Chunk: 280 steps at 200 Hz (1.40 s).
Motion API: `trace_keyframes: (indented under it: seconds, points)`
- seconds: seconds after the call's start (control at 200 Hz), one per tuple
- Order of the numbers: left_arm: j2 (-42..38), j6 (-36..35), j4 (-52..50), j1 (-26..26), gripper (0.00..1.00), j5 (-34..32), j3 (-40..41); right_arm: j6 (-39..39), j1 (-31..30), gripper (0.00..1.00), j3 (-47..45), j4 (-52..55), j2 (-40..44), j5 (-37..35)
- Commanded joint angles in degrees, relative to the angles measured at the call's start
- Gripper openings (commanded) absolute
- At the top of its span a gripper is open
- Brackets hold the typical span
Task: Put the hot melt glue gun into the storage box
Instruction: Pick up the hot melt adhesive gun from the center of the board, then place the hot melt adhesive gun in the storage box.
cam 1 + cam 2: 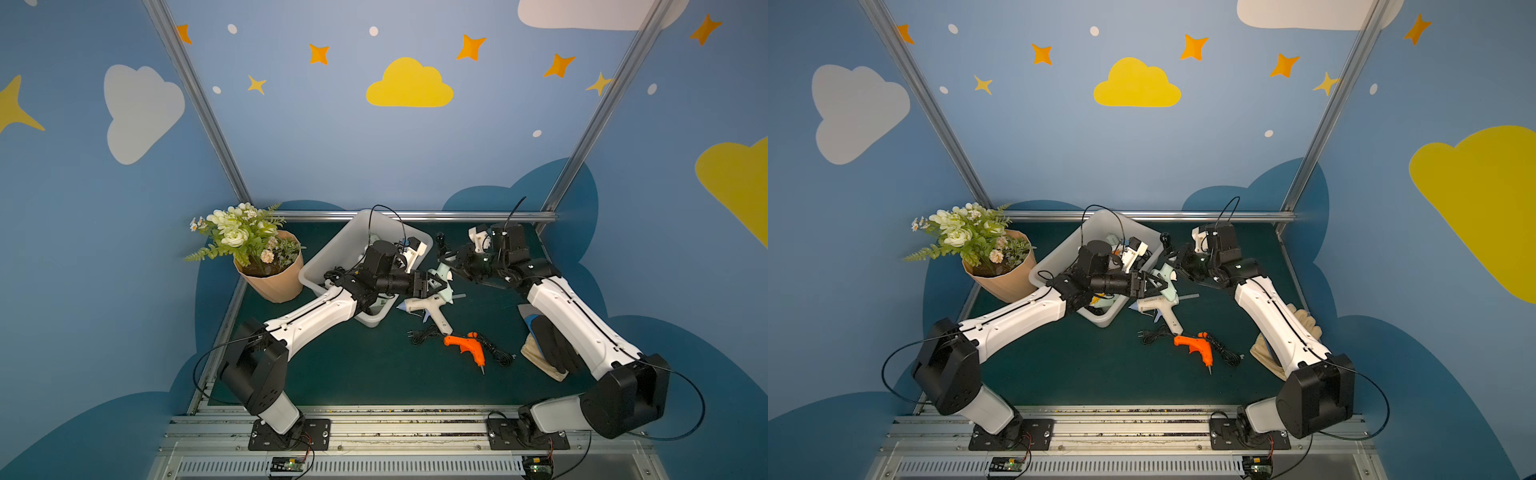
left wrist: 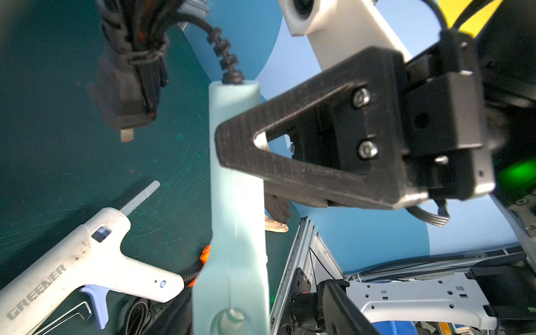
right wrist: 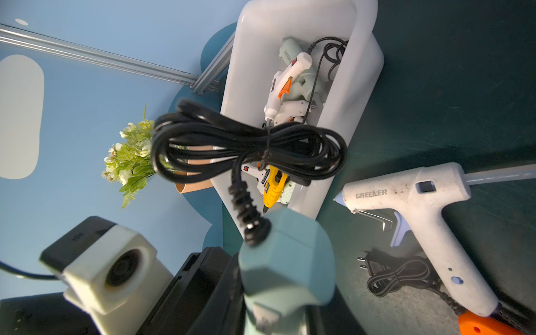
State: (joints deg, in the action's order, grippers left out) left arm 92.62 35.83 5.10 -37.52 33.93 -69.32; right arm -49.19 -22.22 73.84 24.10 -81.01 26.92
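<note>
your right gripper (image 1: 451,268) clenches the mint glue gun (image 1: 443,275) aloft at mid-frame, just right of the storage box (image 1: 332,253). the left gripper (image 1: 438,285) flanks its barrel; grip or not, i cannot tell. let go early and it drops outside; its cord bundle (image 3: 249,150) could snag the rim.

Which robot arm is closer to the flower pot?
Left. The left arm stretches right beside the flower pot, over the storage box next to it. The right arm is away on the opposite side, above the gloves.
</note>
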Motion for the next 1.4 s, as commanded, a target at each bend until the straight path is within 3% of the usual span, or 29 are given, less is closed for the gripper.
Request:
trace_keyframes:
  seconds: [0.0, 0.245, 0.436, 0.501, 0.626, 0.711, 0.856, 1.036, 1.237, 1.397]
  points:
    - [0.66, 0.57, 1.4, 0.09, 0.64, -0.91, -0.82, -0.46, -1.1, 0.08, -0.25, -2.82, 2.28, 0.29]
    - [0.09, 1.83, 2.0, 0.11, 0.35, -2.23, 0.12, 0.1, -2.18, 0.09, -0.61, -2.03, 3.34, -1.35]
    - [-2.26, 3.25, 2.41, 0.51, 0.03, -5.69, 2.33, 0.87, -2.63, 0.17, -0.49, -1.16, 3.93, -2.54]
    - [-3.32, 4.01, 3.0, 1.08, 0.03, -6.45, 3.31, 1.18, -2.7, 0.27, -0.36, -1.05, 4.1, -2.77]
    - [-4.84, 5.45, 2.81, 3.28, 0.03, -6.74, 4.74, 1.89, -2.9, 0.55, -0.21, -0.64, 4.41, -3.14]
    - [-5.91, 5.77, 2.43, 5.77, 0.03, -6.19, 5.8, 2.67, -2.96, 0.67, -0.13, 0.61, 4.94, -4.17]
    - [-8.11, 4.14, -1.63, 11.38, 0.03, -3.75, 6.5, 3.89, -3.03, 0.74, -0.51, 3.06, 6.52, -6.45]
    - [-10.1, -2.79, -14.63, 19.12, 0.03, 1.23, 3.76, 5.04, -3.04, 0.8, -2.33, 4.9, 9.77, -10.48]
    - [-7.71, -8.62, -22.85, 26.76, 0.03, 12.29, 0.77, 4.98, -3.1, 0.88, -6.03, 3.17, 14.53, -13.69]
    - [-3.49, -12.48, -28.09, 31.32, 0.03, 13.39, -2.37, 5.61, -3.25, 0.93, -7.47, 3.57, 18.01, -16.39]
